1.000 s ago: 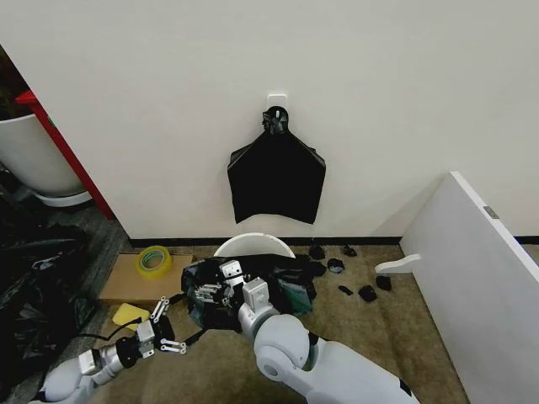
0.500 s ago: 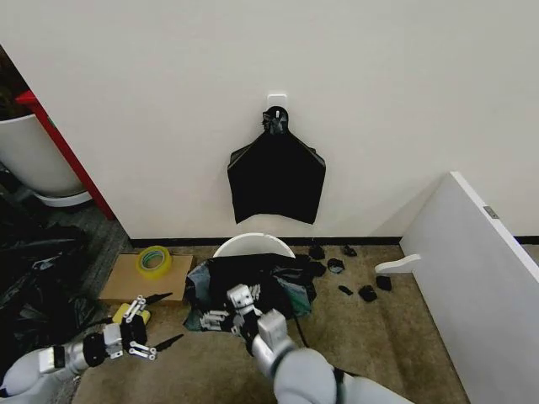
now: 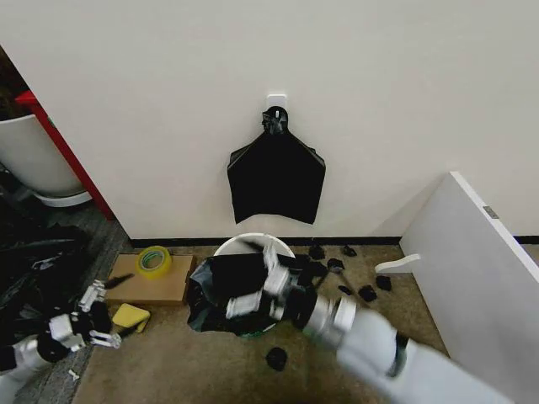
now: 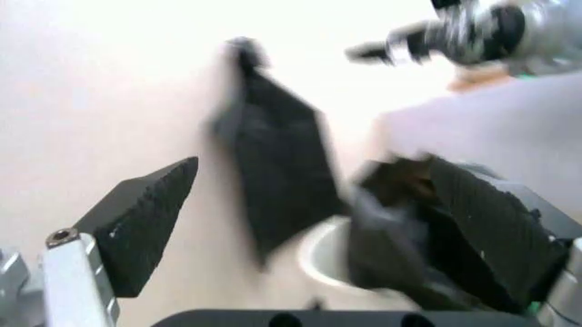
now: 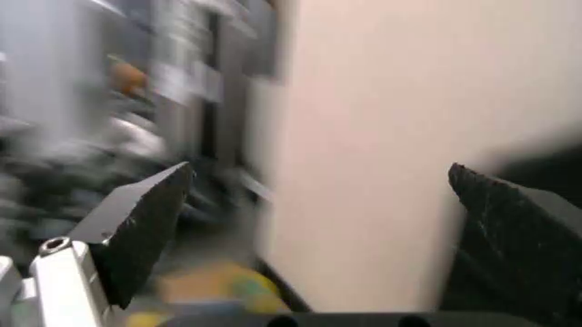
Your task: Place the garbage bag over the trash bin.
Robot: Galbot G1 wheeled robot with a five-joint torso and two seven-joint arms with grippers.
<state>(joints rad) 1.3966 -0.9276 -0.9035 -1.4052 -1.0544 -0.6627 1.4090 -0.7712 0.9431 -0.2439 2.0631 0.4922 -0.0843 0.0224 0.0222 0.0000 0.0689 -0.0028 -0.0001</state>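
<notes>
Head view: the trash bin stands against the wall, only its white round rim visible behind the crinkled, glossy black garbage bag draped over its front. Black scraps lie on the carpet below and to the right. The right gripper (blurred) is in the air above the bag; its wrist view shows jaws wide apart, empty. The left gripper, also spread and empty, hangs well apart near the cardboard.
</notes>
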